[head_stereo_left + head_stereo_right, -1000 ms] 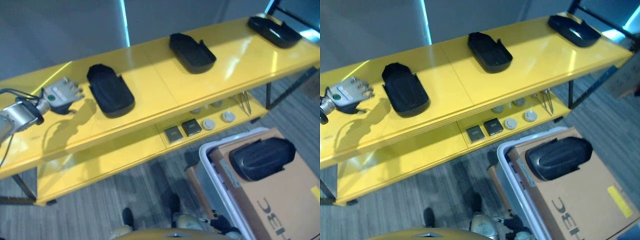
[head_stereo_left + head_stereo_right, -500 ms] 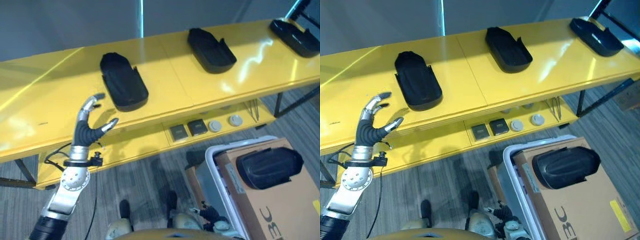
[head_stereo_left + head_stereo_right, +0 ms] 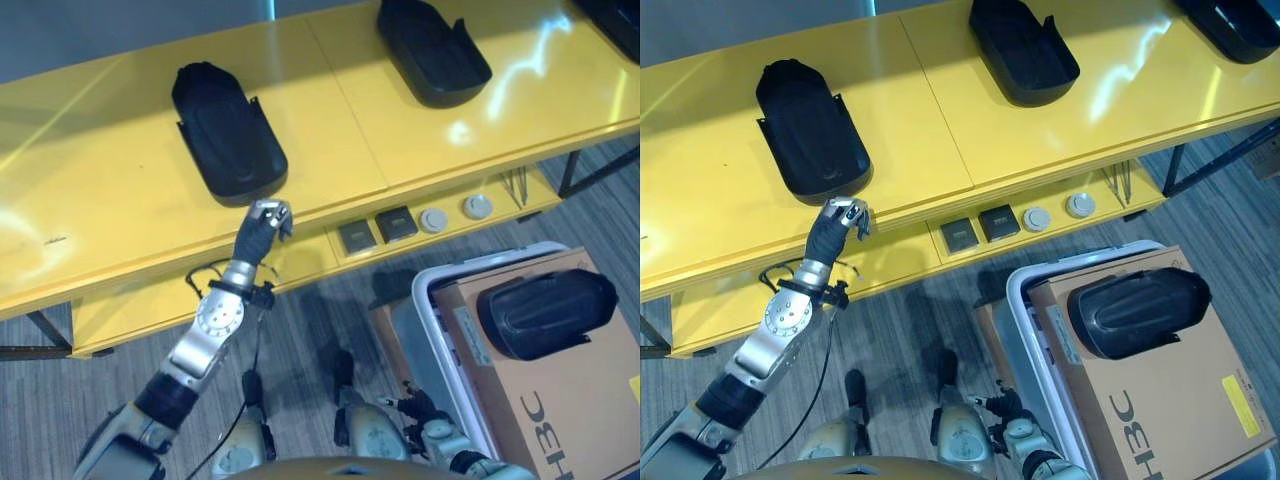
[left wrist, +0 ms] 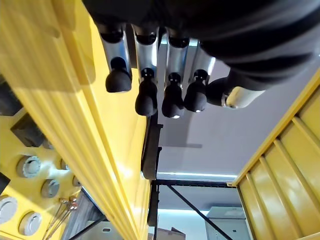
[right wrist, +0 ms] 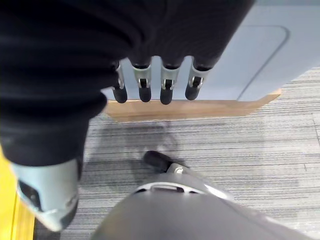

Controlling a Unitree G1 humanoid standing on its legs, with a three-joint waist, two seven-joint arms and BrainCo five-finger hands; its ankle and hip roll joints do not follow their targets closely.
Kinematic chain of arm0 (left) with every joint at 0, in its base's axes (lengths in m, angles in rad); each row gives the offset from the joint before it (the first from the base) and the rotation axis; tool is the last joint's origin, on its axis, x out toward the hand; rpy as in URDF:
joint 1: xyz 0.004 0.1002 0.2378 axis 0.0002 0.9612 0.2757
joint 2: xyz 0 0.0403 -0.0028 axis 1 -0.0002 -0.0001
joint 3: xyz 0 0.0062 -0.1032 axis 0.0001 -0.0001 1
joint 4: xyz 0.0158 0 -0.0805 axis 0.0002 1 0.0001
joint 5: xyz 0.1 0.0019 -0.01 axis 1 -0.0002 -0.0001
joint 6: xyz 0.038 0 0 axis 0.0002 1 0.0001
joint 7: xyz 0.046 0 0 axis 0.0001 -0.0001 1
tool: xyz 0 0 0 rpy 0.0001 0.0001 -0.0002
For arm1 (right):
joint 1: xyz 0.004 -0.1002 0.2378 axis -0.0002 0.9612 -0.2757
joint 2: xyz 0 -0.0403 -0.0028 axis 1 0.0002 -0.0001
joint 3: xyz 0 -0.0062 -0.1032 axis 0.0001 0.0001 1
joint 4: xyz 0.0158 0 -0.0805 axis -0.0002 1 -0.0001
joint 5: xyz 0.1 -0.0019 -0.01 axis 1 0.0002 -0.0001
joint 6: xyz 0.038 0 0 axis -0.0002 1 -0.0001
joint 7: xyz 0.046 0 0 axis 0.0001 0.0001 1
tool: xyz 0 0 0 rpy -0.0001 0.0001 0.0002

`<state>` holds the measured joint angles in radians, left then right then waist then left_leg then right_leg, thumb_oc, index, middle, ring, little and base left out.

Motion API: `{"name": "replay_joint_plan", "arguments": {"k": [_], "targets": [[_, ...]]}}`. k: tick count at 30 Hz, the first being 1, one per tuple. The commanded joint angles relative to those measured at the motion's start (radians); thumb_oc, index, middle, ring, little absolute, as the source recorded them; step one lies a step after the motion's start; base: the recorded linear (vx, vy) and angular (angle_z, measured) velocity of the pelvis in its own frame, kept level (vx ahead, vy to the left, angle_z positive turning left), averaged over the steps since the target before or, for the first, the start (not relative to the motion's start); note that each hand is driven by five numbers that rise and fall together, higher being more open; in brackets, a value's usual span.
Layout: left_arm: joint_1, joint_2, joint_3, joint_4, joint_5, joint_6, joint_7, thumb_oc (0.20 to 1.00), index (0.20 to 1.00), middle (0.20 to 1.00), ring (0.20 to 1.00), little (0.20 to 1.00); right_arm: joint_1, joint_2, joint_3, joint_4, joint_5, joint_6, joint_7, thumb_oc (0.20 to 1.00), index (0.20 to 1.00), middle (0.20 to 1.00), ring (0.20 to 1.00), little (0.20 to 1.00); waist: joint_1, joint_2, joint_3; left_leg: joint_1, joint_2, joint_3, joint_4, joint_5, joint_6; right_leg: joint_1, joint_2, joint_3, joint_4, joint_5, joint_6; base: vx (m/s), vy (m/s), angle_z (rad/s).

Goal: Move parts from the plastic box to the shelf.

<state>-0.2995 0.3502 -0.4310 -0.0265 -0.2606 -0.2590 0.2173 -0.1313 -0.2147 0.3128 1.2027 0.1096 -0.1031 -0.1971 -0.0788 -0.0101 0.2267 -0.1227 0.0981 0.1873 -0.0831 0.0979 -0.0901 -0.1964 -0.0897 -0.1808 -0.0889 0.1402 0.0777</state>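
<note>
Checking the eye views, I see my left hand (image 3: 268,217) at the shelf (image 3: 120,190) edge, empty; one part (image 3: 545,312) lies atop the carton in the box (image 3: 1018,300). Left wrist: fingers curled, risk of clipping the edge. Right wrist: right hand (image 5: 160,80) relaxed, idle.

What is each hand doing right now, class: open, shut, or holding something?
Left hand: shut, fingers curled, holding nothing.
Right hand: open, fingers relaxed, empty.
</note>
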Motion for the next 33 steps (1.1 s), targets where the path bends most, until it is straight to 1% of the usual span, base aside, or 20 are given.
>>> {"name": "replay_joint_plan", "arguments": {"k": [1,3,5,7,10,13,18,20,23,28,33], "targets": [[-0.081,-0.007,0.014,-0.011,0.085,-0.043,0.065,0.2,0.2,0.2,0.2,0.2,-0.009,0.06,0.055,0.038,-0.006,0.009,-0.017,1.0,1.0,1.0,1.0,1.0,-0.003,-0.027,-0.005,-0.004,0.029,-0.04,-0.004,-0.017,-0.013,0.025,-0.069,-0.009,0.002,-0.005,0.086,0.05,-0.004,0.01],[-0.119,-0.023,0.015,0.01,0.101,-0.042,0.106,0.2,0.2,0.2,0.2,0.2,-0.006,0.063,0.061,0.035,-0.008,0.007,-0.023,1.0,1.0,1.0,1.0,1.0,-0.007,-0.029,-0.006,-0.007,0.028,-0.039,-0.004,-0.017,-0.014,0.021,-0.07,-0.009,0.002,-0.005,0.086,0.02,0.002,0.02],[-0.136,-0.029,0.016,0.017,0.119,-0.042,0.123,0.2,0.2,0.2,0.2,0.2,-0.009,0.063,0.062,0.034,-0.006,0.005,-0.025,1.0,1.0,1.0,1.0,1.0,-0.009,-0.029,-0.005,-0.008,0.027,-0.038,-0.004,-0.017,-0.013,0.019,-0.07,-0.007,0.002,-0.005,0.086,0.0,0.0,0.0],[-0.181,-0.045,0.026,0.054,0.148,-0.034,0.181,0.2,0.2,0.2,0.2,0.2,-0.018,0.069,0.073,0.023,-0.001,-0.003,-0.036,1.0,1.0,1.0,1.0,1.0,-0.013,-0.031,-0.003,-0.012,0.025,-0.036,-0.004,-0.018,-0.013,0.009,-0.071,-0.002,0.002,-0.001,0.088,0.04,0.012,-0.01],[-0.188,-0.047,0.039,0.072,0.171,-0.022,0.203,0.2,0.2,0.2,0.2,0.2,-0.022,0.07,0.077,0.017,-0.002,-0.005,-0.037,1.0,1.0,1.0,1.0,1.0,-0.014,-0.033,-0.003,-0.013,0.025,-0.034,-0.004,-0.019,-0.012,0.006,-0.071,-0.001,0.002,0.0,0.089,0.01,0.002,-0.03],[-0.177,-0.042,0.081,0.104,0.21,0.0,0.249,0.2,0.2,0.2,0.2,0.2,-0.022,0.072,0.08,0.004,0.001,-0.011,-0.042,1.0,1.0,1.0,1.0,1.0,-0.012,-0.034,0.001,-0.013,0.024,-0.032,-0.004,-0.02,-0.011,0.005,-0.071,0.002,0.002,-0.001,0.087,0.02,0.008,-0.03],[-0.171,-0.027,0.126,0.116,0.234,0.007,0.283,0.2,0.2,0.2,0.2,0.2,-0.028,0.074,0.078,0.003,0.003,-0.014,-0.042,1.0,1.0,1.0,1.0,1.0,-0.009,-0.034,0.007,-0.017,0.023,-0.034,-0.004,-0.02,-0.011,0.001,-0.071,0.001,0.002,-0.001,0.086,0.0,0.0,0.0],[-0.2,-0.014,0.155,0.141,0.261,0.019,0.318,0.2,0.2,0.2,0.2,0.2,-0.026,0.071,0.082,0.001,0.003,-0.016,-0.034,1.0,1.0,1.0,1.0,1.0,-0.011,-0.035,0.007,-0.023,0.023,-0.033,-0.004,-0.018,-0.013,-0.005,-0.071,0.003,0.002,0.0,0.086,0.0,0.0,0.0],[-0.237,0.0,0.172,0.154,0.306,0.032,0.354,0.2,0.2,0.2,0.2,0.2,-0.021,0.068,0.087,0.007,-0.011,-0.016,-0.031,1.0,1.0,1.0,1.0,1.0,-0.014,-0.038,0.005,-0.025,0.025,-0.032,-0.004,-0.02,-0.014,-0.006,-0.07,0.003,0.002,-0.001,0.087,0.0,0.0,0.0],[-0.278,0.013,0.206,0.169,0.334,0.046,0.391,0.2,0.2,0.2,0.2,0.2,-0.028,0.068,0.084,0.007,-0.006,-0.02,-0.031,1.0,1.0,1.0,1.0,1.0,-0.019,-0.044,0.004,-0.027,0.027,-0.029,-0.004,-0.022,-0.014,-0.014,-0.066,0.008,0.002,0.0,0.088,0.0,0.0,0.0],[-0.318,0.021,0.207,0.207,0.348,0.053,0.4,0.2,0.2,0.2,0.2,0.2,-0.029,0.065,0.09,0.001,-0.007,-0.023,-0.023,1.0,1.0,1.0,1.0,1.0,-0.025,-0.048,0.001,-0.025,0.029,-0.026,-0.004,-0.022,-0.015,-0.016,-0.063,0.015,0.002,-0.001,0.087,0.0,0.0,0.0]]}}
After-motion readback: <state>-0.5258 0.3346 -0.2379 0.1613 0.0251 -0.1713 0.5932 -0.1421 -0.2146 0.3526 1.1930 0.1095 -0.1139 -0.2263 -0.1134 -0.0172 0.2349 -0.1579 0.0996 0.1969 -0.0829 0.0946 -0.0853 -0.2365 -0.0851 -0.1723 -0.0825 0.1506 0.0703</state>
